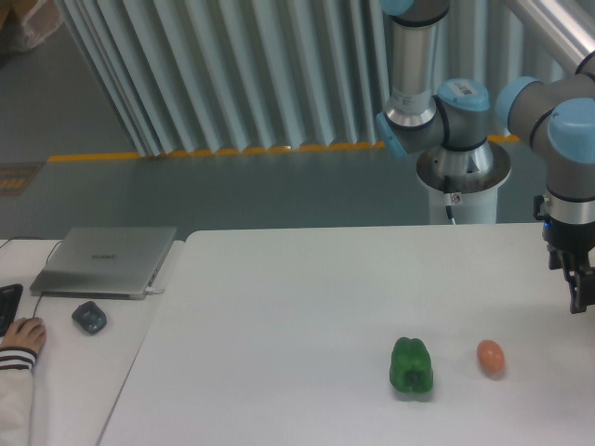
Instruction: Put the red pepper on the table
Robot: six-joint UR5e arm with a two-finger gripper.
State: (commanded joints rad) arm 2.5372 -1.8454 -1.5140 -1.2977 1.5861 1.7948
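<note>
The red pepper does not show in this view; it is hidden or out of frame. The white table [307, 307] fills the lower middle and right. My gripper [580, 290] hangs at the far right edge, well above the tabletop. The frame edge cuts it off, so only part of it [576, 279] shows. I cannot tell whether it is open, shut, or holding anything.
A green bell pepper [411, 367] lies on the table, with a small orange-brown egg [491, 357] to its right. A closed laptop [105, 260], a mouse [89, 317] and a person's hand [22, 334] are on the pale desk at the left. The robot's base [462, 177] stands behind the table.
</note>
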